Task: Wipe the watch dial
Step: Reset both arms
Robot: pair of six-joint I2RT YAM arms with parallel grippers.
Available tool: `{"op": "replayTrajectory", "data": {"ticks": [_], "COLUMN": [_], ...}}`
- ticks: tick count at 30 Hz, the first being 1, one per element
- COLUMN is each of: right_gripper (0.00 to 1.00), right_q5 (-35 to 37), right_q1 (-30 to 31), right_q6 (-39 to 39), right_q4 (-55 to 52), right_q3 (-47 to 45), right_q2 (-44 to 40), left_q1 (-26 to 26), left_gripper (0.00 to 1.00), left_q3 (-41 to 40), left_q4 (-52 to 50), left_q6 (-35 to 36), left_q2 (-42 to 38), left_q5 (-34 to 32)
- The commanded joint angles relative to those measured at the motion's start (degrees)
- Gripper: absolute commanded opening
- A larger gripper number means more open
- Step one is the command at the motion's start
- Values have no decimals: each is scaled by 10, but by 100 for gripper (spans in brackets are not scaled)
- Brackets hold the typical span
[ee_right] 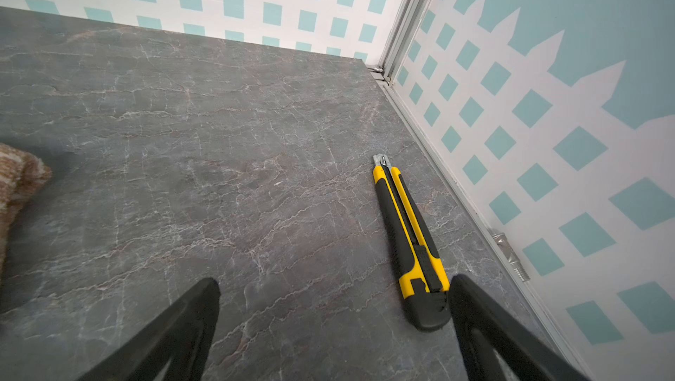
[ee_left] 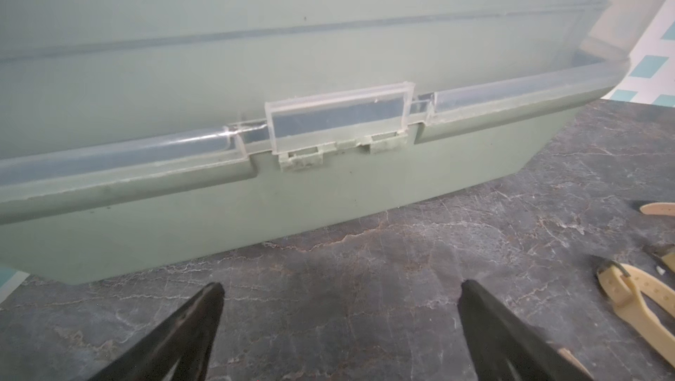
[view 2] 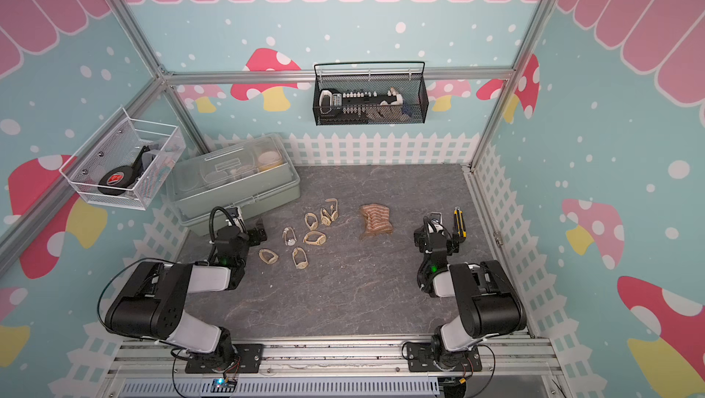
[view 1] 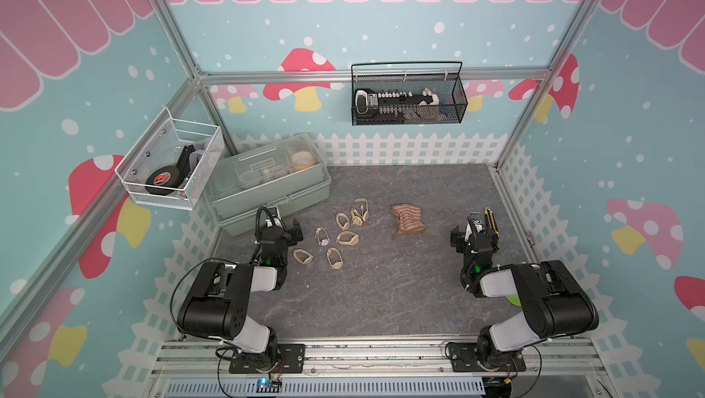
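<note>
Left gripper (ee_left: 339, 289): being held spread, empty, facing the box (ee_left: 328, 193).
Right gripper (ee_right: 334, 282): being held spread, empty, beside the knife (ee_right: 407, 229).
Watches (view 1: 347, 239): being left apart from the cloth (view 1: 407, 220).

Resting on dark grey marbled tabletop (view 1: 381, 293): pale green plastic lidded box (view 1: 267, 186), scattered cream-strapped wristwatches (view 1: 347, 239), crumpled brown striped cloth (view 1: 407, 221), yellow-and-black utility knife (view 1: 490, 220).

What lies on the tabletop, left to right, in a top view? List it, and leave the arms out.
Green storage box → cluster of watches → striped cloth → yellow utility knife.
</note>
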Motion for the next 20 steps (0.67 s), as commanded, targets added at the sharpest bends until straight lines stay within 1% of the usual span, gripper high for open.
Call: {"op": "replayTrajectory", "data": {"ticks": [1, 3, 5, 20], "right_gripper": [99, 99, 99, 99], "right_q5": [0, 0, 0, 0], "right_q1": [-3, -2, -2, -3], "right_q6": [-7, -10, -7, -8], "right_q4": [14, 34, 18, 23], "right_q3": [9, 6, 8, 8], "right_q2": [-4, 3, -2, -1], "left_q1": [0, -1, -1, 3], "left_gripper": [99, 99, 99, 99], "left_q3": [12, 8, 11, 12], "left_q4": [12, 31, 18, 19], "left_q6": [19, 21, 20, 19], "left_q2": [-5, 1, -4, -2], "left_q5": [0, -4, -3, 5]}}
